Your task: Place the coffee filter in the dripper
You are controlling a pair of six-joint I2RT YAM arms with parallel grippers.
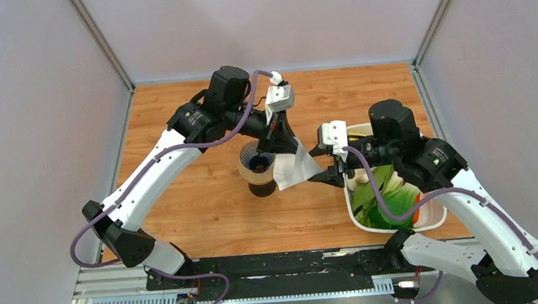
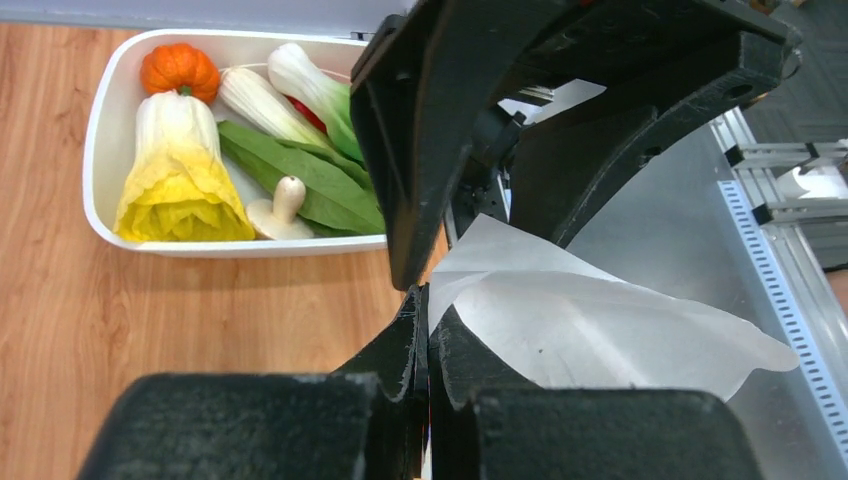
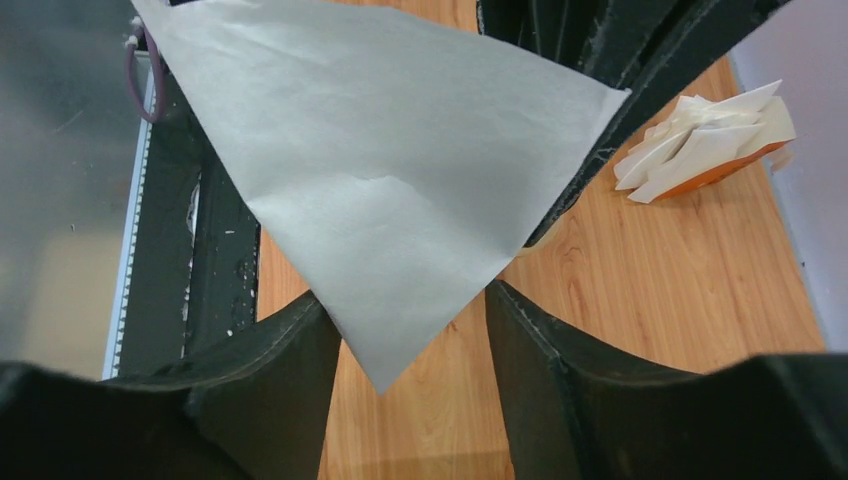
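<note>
The white paper coffee filter (image 1: pixel 295 169) hangs in the air, pinched at its top edge by my shut left gripper (image 1: pixel 282 148). The dark blue dripper (image 1: pixel 256 160) sits on a brown pot (image 1: pixel 260 188) just left of and below the filter. My right gripper (image 1: pixel 324 171) is open at the filter's right side. In the right wrist view the filter's (image 3: pixel 390 180) point hangs between my open right fingers (image 3: pixel 290 360) without touching them. In the left wrist view my left gripper (image 2: pixel 430 335) is shut on the filter (image 2: pixel 600 330).
A white basket (image 1: pixel 434 220) of toy vegetables sits at the right under my right arm; it also shows in the left wrist view (image 2: pixel 100 130). A stack of spare filters (image 3: pixel 700 140) lies on the wooden table behind the left fingers.
</note>
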